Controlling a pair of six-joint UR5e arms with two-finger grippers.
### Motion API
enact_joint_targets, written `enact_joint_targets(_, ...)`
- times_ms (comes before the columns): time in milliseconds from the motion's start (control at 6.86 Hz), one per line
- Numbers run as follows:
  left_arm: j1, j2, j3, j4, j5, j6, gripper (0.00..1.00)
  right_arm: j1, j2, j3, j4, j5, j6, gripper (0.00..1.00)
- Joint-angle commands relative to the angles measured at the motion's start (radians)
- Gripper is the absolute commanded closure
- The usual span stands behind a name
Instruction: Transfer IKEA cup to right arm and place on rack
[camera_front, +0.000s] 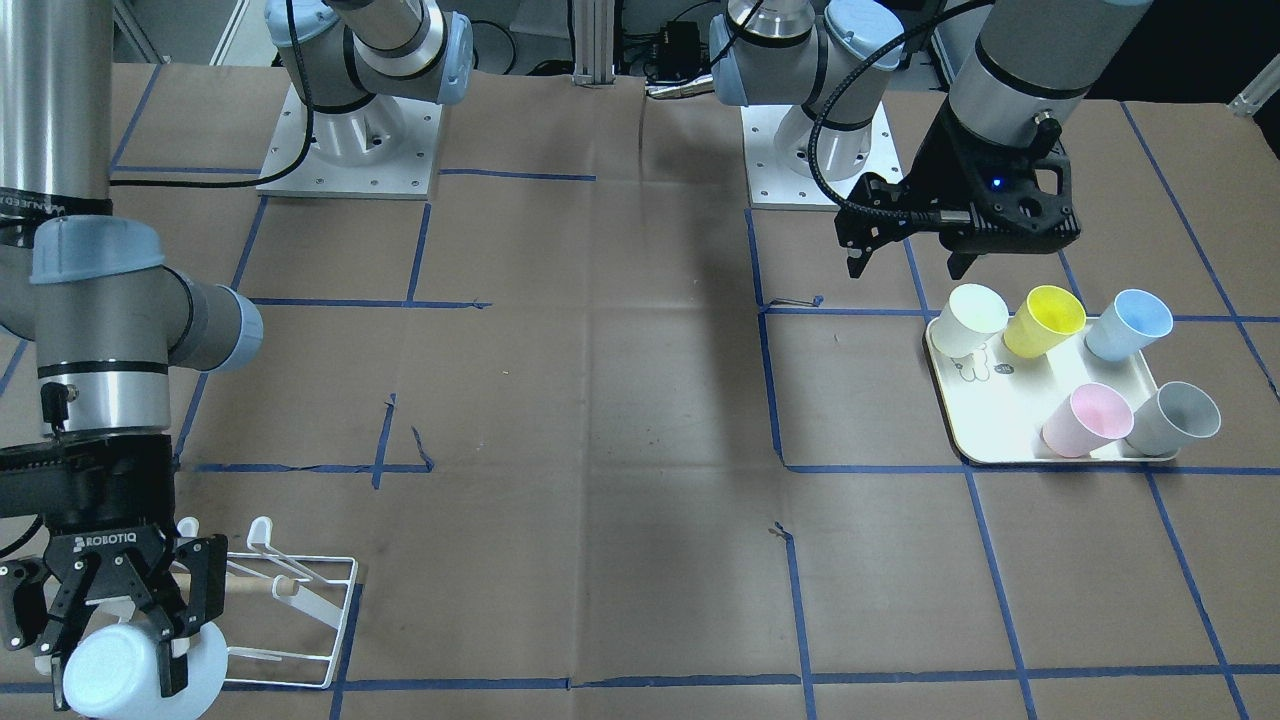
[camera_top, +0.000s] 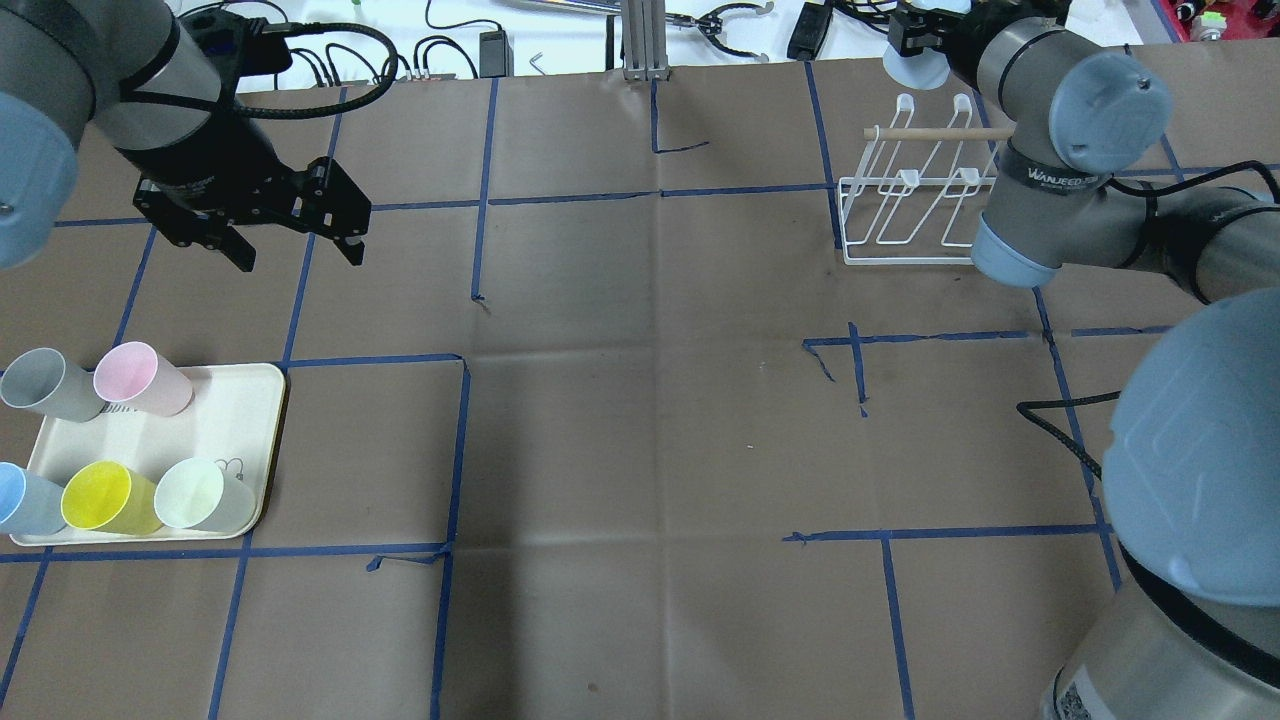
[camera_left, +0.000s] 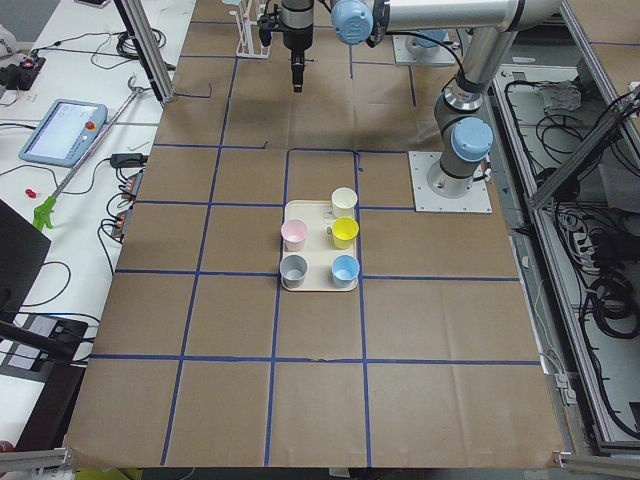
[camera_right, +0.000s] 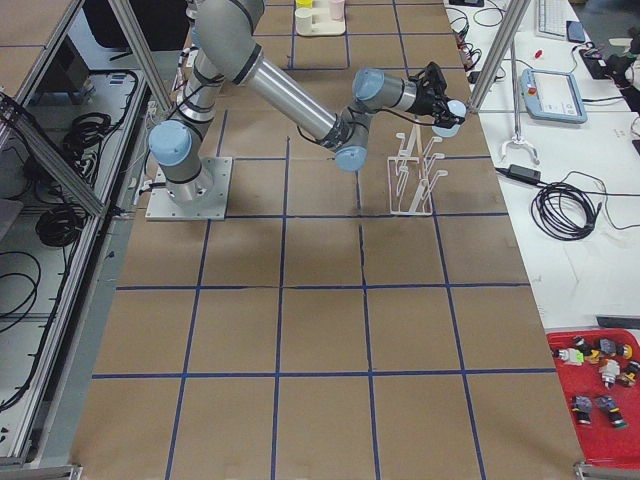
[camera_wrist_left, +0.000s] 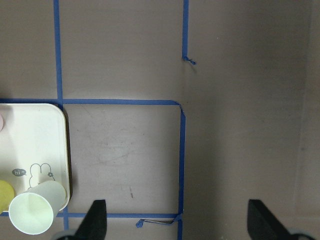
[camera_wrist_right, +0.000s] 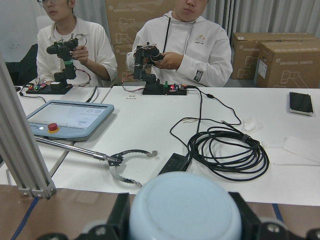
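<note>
The right hand (camera_front: 118, 655) is clamped on a pale cup (camera_front: 100, 688), up in the air just beside the rack (camera_front: 300, 600). If the cup misses a peg, it may bump the wire and roll onto the counter (camera_front: 600, 450). The left hand (camera_front: 907, 268) hangs open and empty.

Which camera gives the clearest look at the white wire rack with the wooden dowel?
The overhead exterior view: the white wire rack shows nearly whole, pegs and dowel plain. Front-facing, the right gripper and its pale blue plastic cup hide part. The side views show it small; the wrist views miss it.
</note>
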Motion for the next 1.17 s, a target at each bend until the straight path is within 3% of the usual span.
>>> enact_joint_targets(0,0.118,0.073,-0.094,-0.001,0.014,0.145,0.0,-0.001,0.033,0.0,-0.001,-0.002,-0.001,0.96)
enact_joint_targets(438,0.4,0.175,-0.301,0.098,0.011,0.454,0.01,0.005,0.027,0.056,-0.001,-0.02,0.001,0.96)
enact_joint_targets(729,0.494,0.175,-0.383,0.183,0.011,0.55,0.02,0.007,0.018,0.089,-0.001,-0.028,0.004,0.93)
enact_joint_targets(875,0.494,0.163,-0.439,0.262,0.009,0.55,0.02,0.007,0.018,0.086,0.004,-0.028,0.004,0.79)
enact_joint_targets(1021,0.496,0.145,-0.504,0.363,0.009,0.549,0.02,0.007,0.018,0.08,-0.004,-0.028,0.006,0.09)
